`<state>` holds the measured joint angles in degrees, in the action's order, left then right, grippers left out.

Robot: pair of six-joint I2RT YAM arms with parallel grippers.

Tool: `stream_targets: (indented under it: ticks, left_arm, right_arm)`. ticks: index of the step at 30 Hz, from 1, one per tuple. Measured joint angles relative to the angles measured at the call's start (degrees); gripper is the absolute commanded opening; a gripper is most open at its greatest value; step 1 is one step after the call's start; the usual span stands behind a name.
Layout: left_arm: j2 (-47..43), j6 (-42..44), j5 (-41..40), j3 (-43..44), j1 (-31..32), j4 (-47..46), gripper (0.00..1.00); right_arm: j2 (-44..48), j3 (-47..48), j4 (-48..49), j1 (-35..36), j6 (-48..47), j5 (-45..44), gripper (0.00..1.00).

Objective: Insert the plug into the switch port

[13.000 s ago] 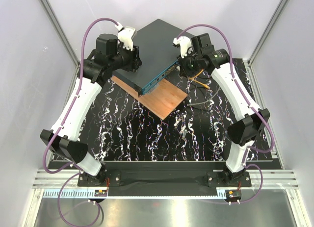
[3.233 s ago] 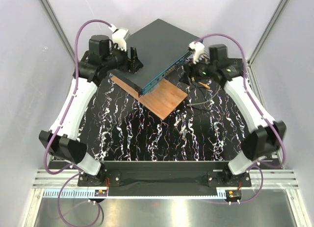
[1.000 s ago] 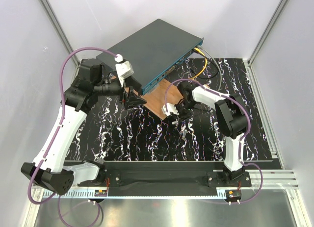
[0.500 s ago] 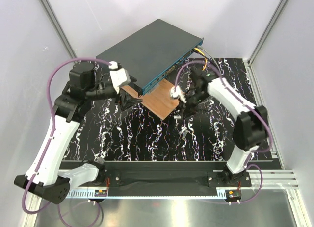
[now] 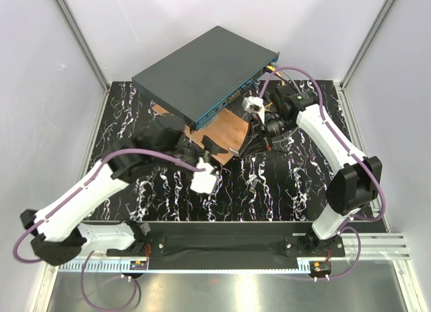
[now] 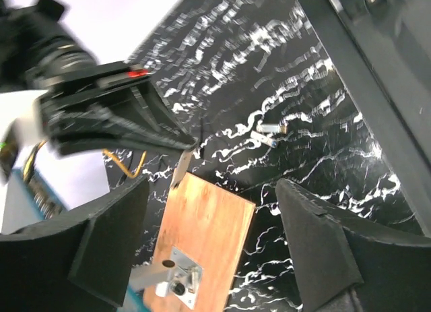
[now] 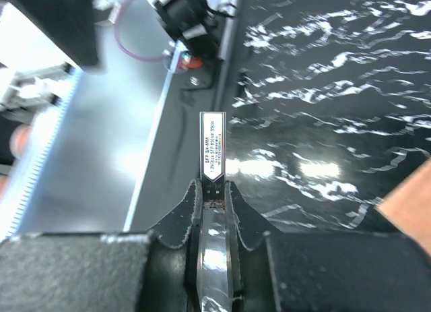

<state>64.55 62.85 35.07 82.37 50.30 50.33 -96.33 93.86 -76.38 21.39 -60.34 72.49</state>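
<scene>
The switch (image 5: pixel 202 66), a flat dark box with a teal front face, sits at the back centre. My right gripper (image 7: pixel 213 191) is shut on the plug (image 7: pixel 213 147), a slim silver piece with a white printed label that sticks out past the fingertips. In the top view the right gripper (image 5: pixel 264 131) hovers by the wooden board's right corner, in front of the switch. The left wrist view shows the plug (image 6: pixel 180 170) at that corner. My left gripper (image 6: pixel 212 241) stands wide open and empty over the board, also seen from above (image 5: pixel 219 149).
A brown wooden board (image 5: pixel 232 127) lies under the switch's front edge and carries a small metal plate fitting (image 6: pixel 176 285). Yellow cables (image 5: pixel 273 73) curl at the switch's right end. A tiny pale piece (image 5: pixel 252 184) lies on the marbled mat.
The left arm swung from the switch's left side down and across to the board's front. The right gripper stayed well above the mat and moved toward the front with the plug.
</scene>
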Motion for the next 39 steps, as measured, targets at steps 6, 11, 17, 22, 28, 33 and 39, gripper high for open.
stream_targets:
  ticks: [6,11,17,22,28,33,39]
  left_arm:
    - [5.73,5.16,-3.93,-0.07,2.89,0.52,0.69]
    - [6.19,7.19,-6.27,-1.51,4.50,-1.14,0.62]
    - [7.15,7.69,-8.63,-2.82,5.75,-3.76,0.52]
    - [8.26,7.32,-10.23,-2.91,6.01,-4.76,0.39]
    - [8.59,7.02,-11.15,-2.97,6.58,-5.03,0.15]
    - [8.57,5.14,-11.41,-3.02,6.82,-3.78,0.00]
    - [8.70,-9.57,-9.55,-1.60,5.03,-1.73,0.00]
  right_arm:
    - [1.62,-4.81,-0.07,0.87,1.29,4.15,0.00]
    - [3.80,-7.32,-0.22,2.36,1.73,5.46,0.00]
    - [4.57,-8.57,-0.24,2.80,2.05,6.69,0.00]
    - [4.59,-8.72,-0.24,3.37,2.36,6.71,0.00]
    - [5.20,-8.72,-0.24,3.89,2.64,6.73,0.00]
    - [5.86,-8.72,-0.50,4.02,3.32,6.64,0.63]
    - [11.19,-8.76,1.70,2.75,12.00,1.70,0.93]
